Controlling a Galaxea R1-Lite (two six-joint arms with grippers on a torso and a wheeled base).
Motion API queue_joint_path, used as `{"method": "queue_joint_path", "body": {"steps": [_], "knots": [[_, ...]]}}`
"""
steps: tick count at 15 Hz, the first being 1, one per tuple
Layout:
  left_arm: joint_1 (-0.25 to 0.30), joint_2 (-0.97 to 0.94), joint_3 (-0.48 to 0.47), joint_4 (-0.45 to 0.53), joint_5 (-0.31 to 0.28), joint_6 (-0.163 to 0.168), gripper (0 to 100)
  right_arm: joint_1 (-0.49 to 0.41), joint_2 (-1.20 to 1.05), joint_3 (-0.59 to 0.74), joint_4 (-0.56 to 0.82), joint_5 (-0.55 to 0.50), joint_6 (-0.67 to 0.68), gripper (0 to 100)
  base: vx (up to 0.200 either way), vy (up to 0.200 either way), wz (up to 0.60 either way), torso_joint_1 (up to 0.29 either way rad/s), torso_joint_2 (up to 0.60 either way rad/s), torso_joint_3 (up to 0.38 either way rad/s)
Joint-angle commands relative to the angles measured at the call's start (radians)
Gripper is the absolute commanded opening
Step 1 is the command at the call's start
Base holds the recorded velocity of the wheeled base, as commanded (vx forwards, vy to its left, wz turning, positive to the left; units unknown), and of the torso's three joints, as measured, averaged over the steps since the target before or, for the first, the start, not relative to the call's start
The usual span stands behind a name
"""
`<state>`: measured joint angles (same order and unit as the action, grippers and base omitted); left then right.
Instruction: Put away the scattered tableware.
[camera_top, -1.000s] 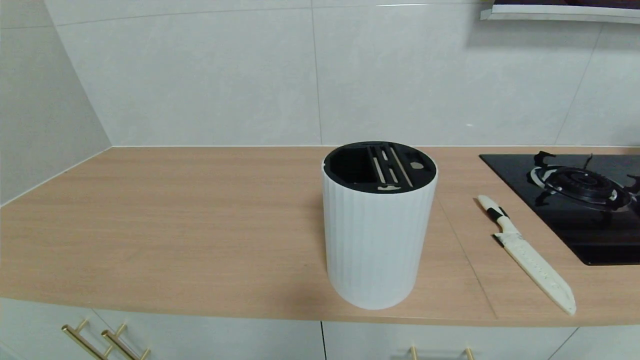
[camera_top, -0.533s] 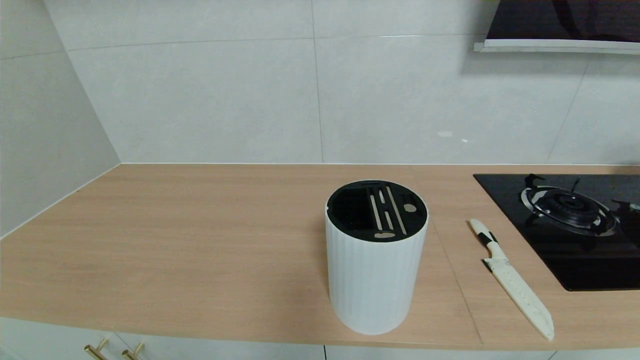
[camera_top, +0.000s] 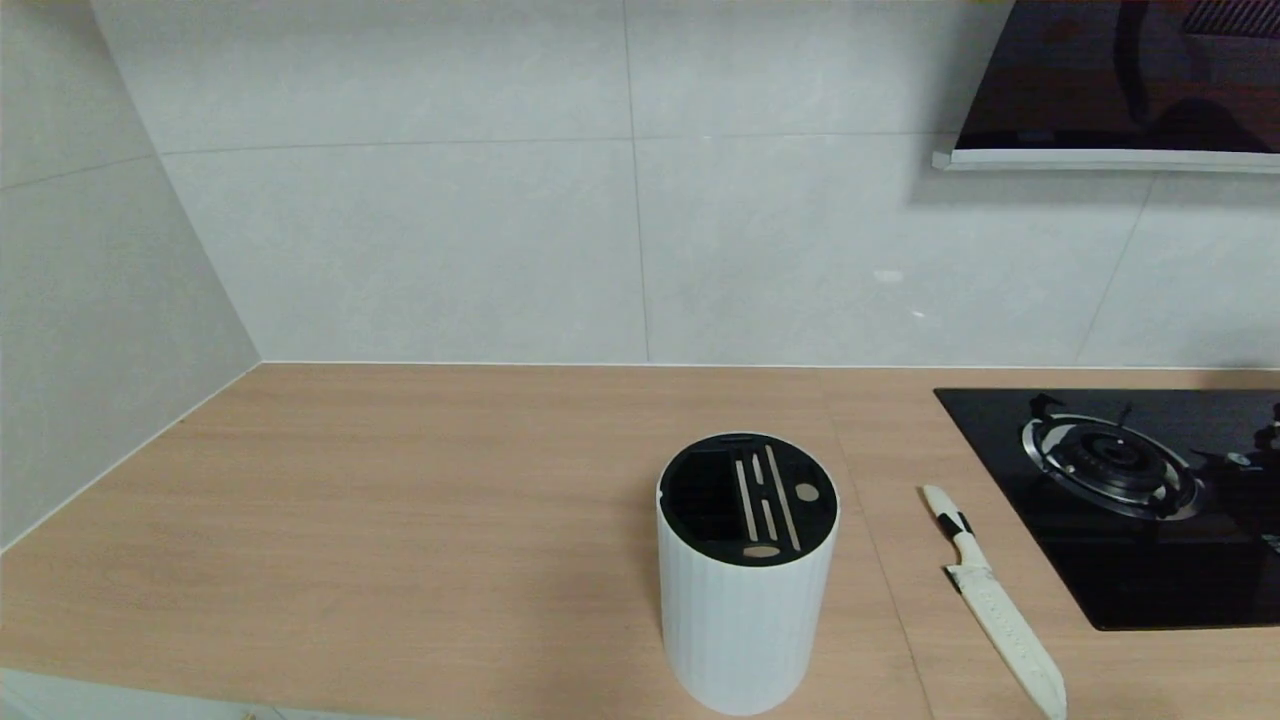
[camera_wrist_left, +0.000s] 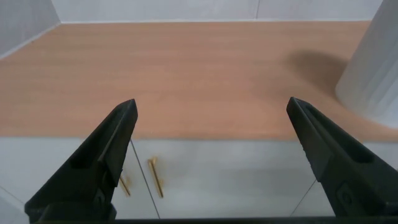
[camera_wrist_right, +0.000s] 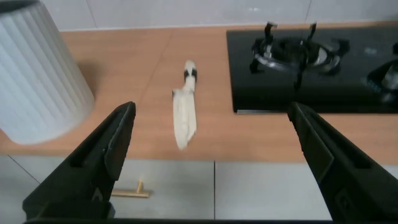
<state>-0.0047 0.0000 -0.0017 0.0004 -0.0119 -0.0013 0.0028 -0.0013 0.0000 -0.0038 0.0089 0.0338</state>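
1. Where the desk (camera_top: 400, 500) reaches the lower right of the head frame, the knife (camera_top: 988, 598) lies flat, its cream blade pointing at the bottom edge and its black-banded handle toward the wall.
2. The white ribbed holder (camera_top: 745, 620) stands upright at lower centre, near the knife but apart from it. Its black top is cut with long slots and one larger opening.
3. A black hob (camera_top: 1100, 585) with a burner (camera_top: 1110, 462) lies just right of the knife, under a range hood (camera_top: 1110, 90) at upper right.
4. The left gripper (camera_wrist_left: 209, 106) hangs before the desk's front edge, jaws wide apart and empty, above what seem to be brass cabinet handles (camera_wrist_left: 155, 177).
5. The right gripper (camera_wrist_right: 211, 107) faces the knife from off the desk, jaws likewise apart and empty.
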Motion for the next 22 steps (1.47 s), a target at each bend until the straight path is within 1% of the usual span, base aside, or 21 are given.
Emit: {"method": "queue_joint_path", "body": {"steps": [1, 5, 6, 8, 22], "knots": [[0.0, 0.0, 0.0, 0.001, 0.0, 0.0, 100, 0.0, 0.001, 0.0, -0.001, 0.0, 0.0, 100, 0.0, 0.0, 0.0, 0.251, -0.52, -0.281], [0.0, 0.0, 0.0, 0.0, 0.0, 0.0, 100, 0.0, 0.001, 0.0, -0.001, 0.0, -0.002, 100, 0.0, 0.0, 0.0, 0.159, -0.33, -0.176], [0.0, 0.0, 0.0, 0.001, 0.0, 0.0, 100, 0.0, 0.001, 0.0, -0.001, 0.0, -0.002, 100, 0.0, 0.0, 0.0, 0.0, 0.0, 0.0], [0.0, 0.0, 0.0, 0.001, 0.0, 0.0, 100, 0.0, 0.001, 0.0, -0.001, 0.0, -0.003, 100, 0.0, 0.0, -0.6, 0.015, -0.02, -0.009], [0.0, 0.0, 0.0, 0.001, 0.0, 0.001, 100, 0.0, 0.001, 0.0, -0.001, 0.005, -0.009, 100, 0.0, 0.0, 0.0, 0.0, 0.0, 0.0]]}}
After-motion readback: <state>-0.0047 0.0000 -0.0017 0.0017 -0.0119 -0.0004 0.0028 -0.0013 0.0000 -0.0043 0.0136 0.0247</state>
